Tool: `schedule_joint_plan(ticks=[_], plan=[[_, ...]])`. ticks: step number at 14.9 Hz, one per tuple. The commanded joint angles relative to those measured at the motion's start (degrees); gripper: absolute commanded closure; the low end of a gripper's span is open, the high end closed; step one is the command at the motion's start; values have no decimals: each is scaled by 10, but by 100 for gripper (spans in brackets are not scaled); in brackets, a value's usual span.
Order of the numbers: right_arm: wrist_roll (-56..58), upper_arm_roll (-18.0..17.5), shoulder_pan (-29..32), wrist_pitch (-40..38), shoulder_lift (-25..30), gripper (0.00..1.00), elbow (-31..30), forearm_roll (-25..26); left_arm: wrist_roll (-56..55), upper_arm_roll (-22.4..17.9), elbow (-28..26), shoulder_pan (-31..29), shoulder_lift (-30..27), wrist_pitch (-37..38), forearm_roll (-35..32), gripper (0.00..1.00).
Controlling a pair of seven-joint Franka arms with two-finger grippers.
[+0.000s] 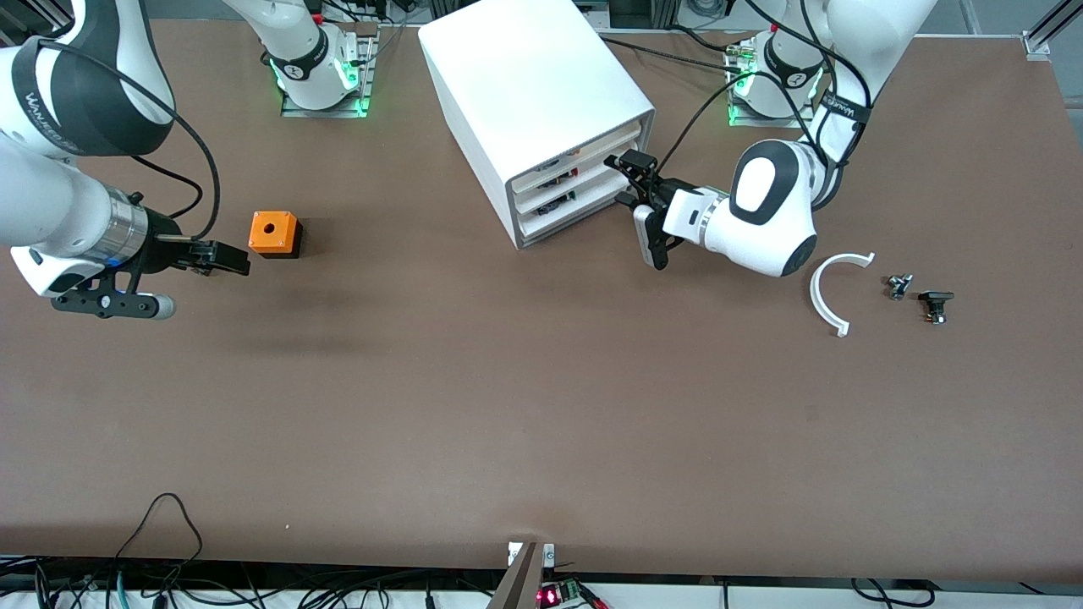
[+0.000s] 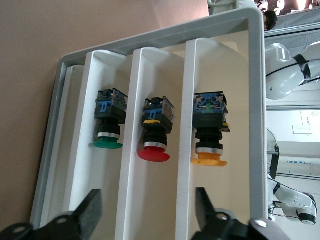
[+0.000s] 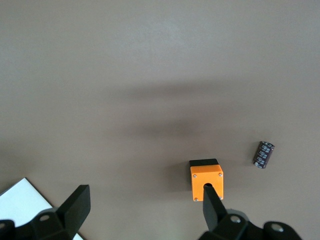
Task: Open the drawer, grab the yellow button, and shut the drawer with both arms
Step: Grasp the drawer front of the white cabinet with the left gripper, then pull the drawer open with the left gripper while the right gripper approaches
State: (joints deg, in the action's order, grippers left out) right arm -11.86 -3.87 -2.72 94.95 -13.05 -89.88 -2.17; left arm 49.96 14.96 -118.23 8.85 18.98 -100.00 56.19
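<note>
The white cabinet (image 1: 533, 93) stands at the table's back middle, its three trays pushed in. The drawer (image 1: 592, 145) is the uppermost tray. In the left wrist view the drawer (image 2: 236, 90) holds the button (image 2: 209, 135), orange-yellow cap and black-and-blue body. The two lower trays hold a red button (image 2: 155, 132) and a green one (image 2: 109, 125). My left gripper (image 1: 628, 179) is open and empty right in front of the trays, its jaws wide apart in the left wrist view (image 2: 147, 207). My right gripper (image 1: 228, 258) is open and empty beside the orange cube (image 1: 275, 234).
The orange cube (image 3: 206, 181) with a hole sits toward the right arm's end, a small dark cylinder (image 3: 263, 154) near it. A white curved piece (image 1: 833, 292) and two small dark parts (image 1: 898, 286) (image 1: 935, 304) lie toward the left arm's end.
</note>
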Motion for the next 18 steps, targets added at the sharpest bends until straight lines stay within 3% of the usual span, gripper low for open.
schedule_joint_plan(ticks=[1,9,13,16,17,18], plan=[[-34,-3,-15,-3,-6,0,20,-3,2,11,-31,-8,-33,-6,18,44],[-90,-3,-41,-5,-14,0,41,-2,-46,20,-47,-4,-52,-8,24,44],[-133,-3,-58,-6,-16,0,51,-2,-42,51,-60,-8,-51,-10,26,51],[-150,-3,-66,-5,-16,0,56,-2,-42,51,-60,-9,-51,-9,32,52],[-159,-3,-67,-9,-22,0,66,-2,-42,52,-60,-8,-51,-10,32,66],[-170,-3,-73,-10,-25,0,75,-2,-42,52,-60,-6,-50,-10,32,90]])
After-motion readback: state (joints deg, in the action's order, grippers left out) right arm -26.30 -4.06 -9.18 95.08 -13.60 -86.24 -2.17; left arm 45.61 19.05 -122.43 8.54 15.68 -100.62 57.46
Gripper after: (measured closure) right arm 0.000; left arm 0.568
